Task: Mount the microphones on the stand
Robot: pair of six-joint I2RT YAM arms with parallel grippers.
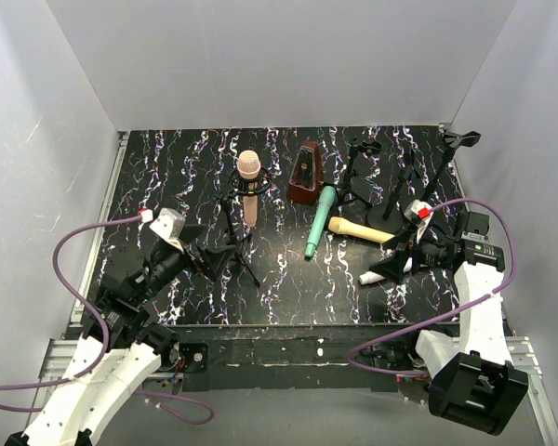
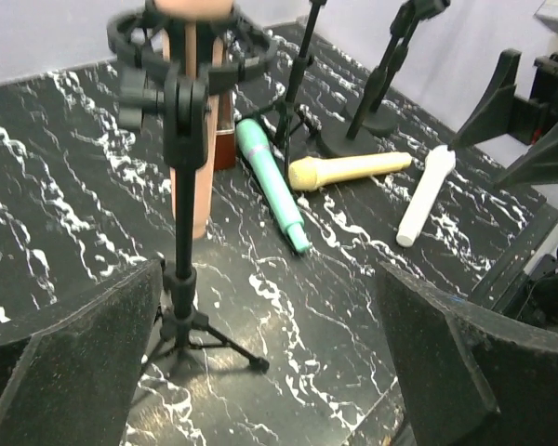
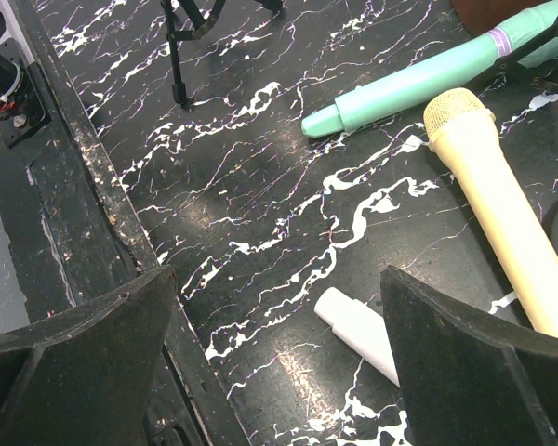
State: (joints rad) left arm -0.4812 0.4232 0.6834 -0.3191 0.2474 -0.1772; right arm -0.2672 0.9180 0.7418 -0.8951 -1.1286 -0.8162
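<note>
One at a time; the white microphone (image 3: 358, 330) rests just below the right gripper (image 3: 274, 279), slightly toward its right finger; jaws spread, empty. I'd centre over the handle, descend, squeeze mid-body; the left gripper (image 2: 270, 279), also released, faces the tripod stand (image 2: 181, 279) ahead.

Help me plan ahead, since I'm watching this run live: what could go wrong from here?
1. The left gripper hangs open right beside the tripod stand carrying the pink microphone; a knock on a leg could topple it.
2. The white microphone lies near the yellow microphone under the open right gripper; a finger could nudge either round body and roll it away.
</note>
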